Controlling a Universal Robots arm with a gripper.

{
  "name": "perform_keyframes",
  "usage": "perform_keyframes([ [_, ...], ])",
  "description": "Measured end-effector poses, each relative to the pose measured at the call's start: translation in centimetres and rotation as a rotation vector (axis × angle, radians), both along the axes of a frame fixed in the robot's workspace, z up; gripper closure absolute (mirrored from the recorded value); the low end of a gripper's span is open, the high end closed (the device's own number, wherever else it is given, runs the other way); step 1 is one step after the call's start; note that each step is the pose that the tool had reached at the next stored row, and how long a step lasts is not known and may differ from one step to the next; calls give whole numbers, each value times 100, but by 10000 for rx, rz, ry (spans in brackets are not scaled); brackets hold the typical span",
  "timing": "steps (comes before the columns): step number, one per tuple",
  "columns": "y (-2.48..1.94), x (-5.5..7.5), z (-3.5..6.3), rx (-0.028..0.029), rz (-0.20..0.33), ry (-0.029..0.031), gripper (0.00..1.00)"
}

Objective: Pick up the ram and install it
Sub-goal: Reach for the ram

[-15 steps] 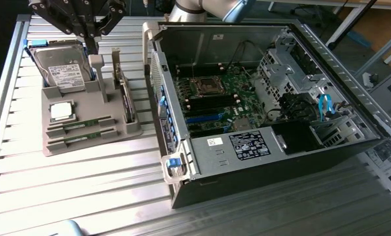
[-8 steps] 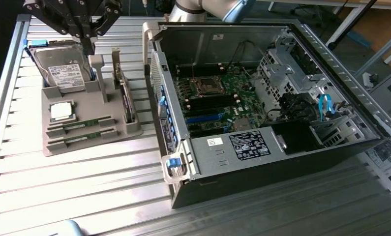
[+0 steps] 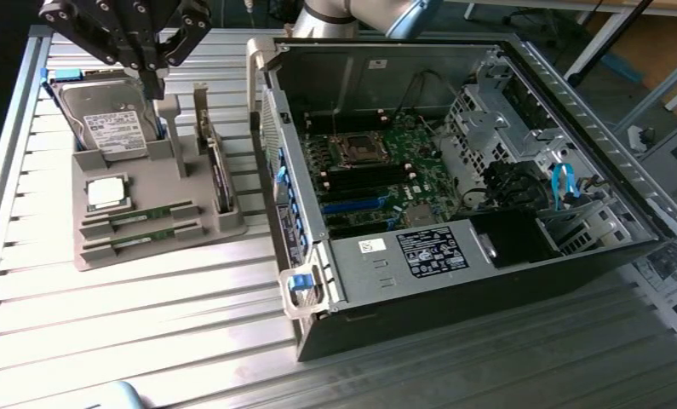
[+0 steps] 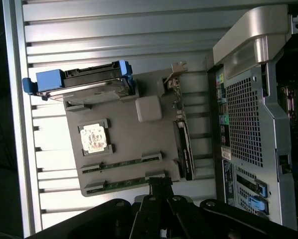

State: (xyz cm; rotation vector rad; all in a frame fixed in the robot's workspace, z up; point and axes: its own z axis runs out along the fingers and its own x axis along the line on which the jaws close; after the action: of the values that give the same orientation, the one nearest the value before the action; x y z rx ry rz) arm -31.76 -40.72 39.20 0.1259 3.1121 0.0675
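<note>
Two ram sticks, thin green boards, lie in parallel slots at the near end of the grey holder tray (image 3: 208,228): one ram stick (image 3: 143,216) (image 4: 123,164) and a second (image 3: 145,238) (image 4: 125,181) beside it. My gripper (image 3: 153,83) (image 4: 160,186) hangs above the tray's near end, by the ram sticks, with its fingers shut together and nothing between them. In the wrist view the fingertips sit over the tray edge closest to the ram sticks. The open computer case (image 3: 429,256) shows its motherboard (image 3: 378,166).
The tray also holds a silver CPU (image 3: 106,193) (image 4: 94,138) and an upright expansion card (image 3: 216,166) (image 4: 183,149). The case's rear panel (image 4: 248,114) stands close beside the tray. Everything rests on a slatted metal table (image 3: 111,315).
</note>
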Motion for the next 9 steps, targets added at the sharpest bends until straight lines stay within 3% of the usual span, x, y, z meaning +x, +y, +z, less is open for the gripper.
perform_keyframes([
  [9, -92, 0, 0, 0, 1, 0, 89],
])
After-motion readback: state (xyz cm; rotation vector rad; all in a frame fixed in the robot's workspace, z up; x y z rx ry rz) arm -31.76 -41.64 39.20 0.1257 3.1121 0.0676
